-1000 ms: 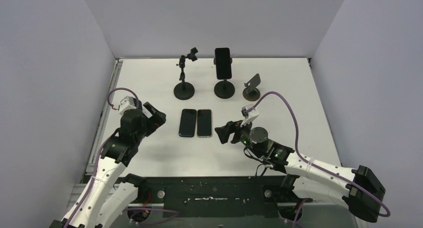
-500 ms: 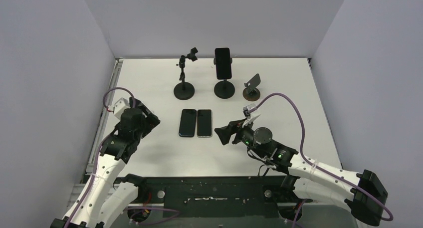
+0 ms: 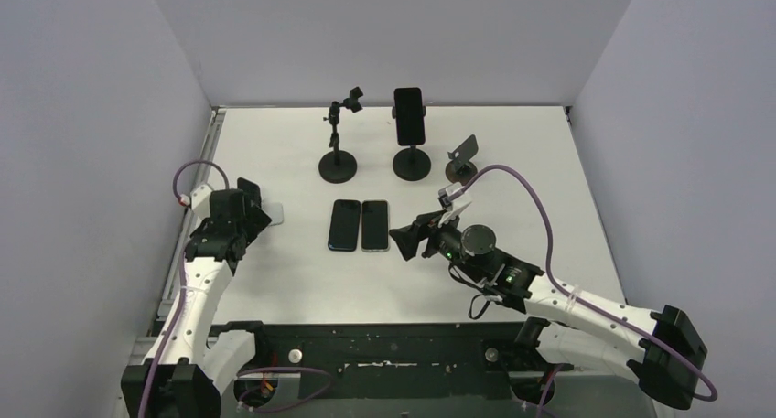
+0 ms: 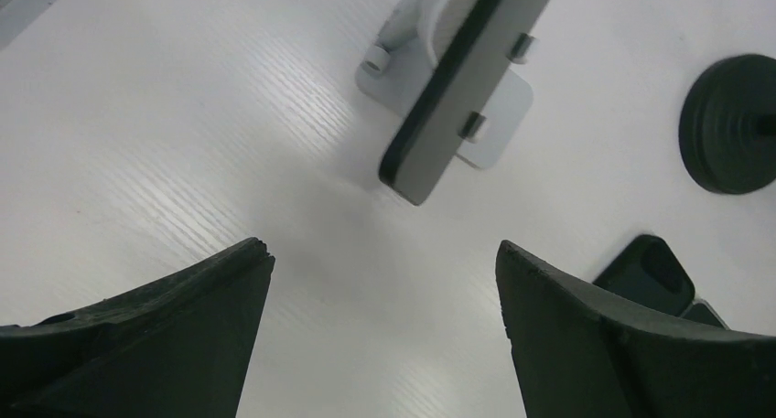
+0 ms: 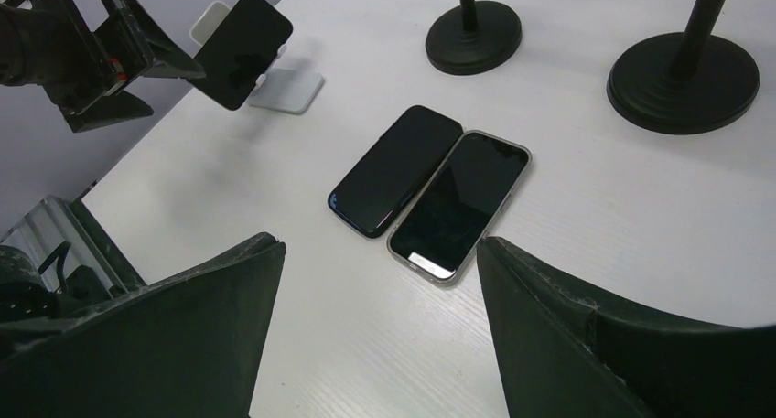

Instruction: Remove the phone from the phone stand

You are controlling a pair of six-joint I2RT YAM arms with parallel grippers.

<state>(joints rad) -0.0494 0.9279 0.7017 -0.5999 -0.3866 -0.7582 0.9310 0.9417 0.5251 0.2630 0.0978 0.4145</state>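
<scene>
A dark phone (image 4: 467, 80) leans on a small white phone stand (image 4: 407, 43) at the table's left. It shows again in the right wrist view as the phone (image 5: 242, 48) on its white stand (image 5: 285, 91). My left gripper (image 4: 381, 246) is open, a short way in front of that phone and not touching it. From above, the left gripper (image 3: 249, 211) partly covers the phone and the stand's base (image 3: 276, 214) shows. A second phone (image 3: 409, 115) sits upright on a black stand (image 3: 412, 164) at the back. My right gripper (image 3: 404, 240) is open and empty.
Two phones (image 3: 345, 224) (image 3: 374, 224) lie flat side by side mid-table, just left of the right gripper. An empty black clamp stand (image 3: 339, 166) and a small brown stand (image 3: 462, 168) flank the back stand. Walls close in the left, right and far sides.
My left arm has pulled back to the left, uncovering the white stand's base. The right gripper has barely moved. Both stay open.
</scene>
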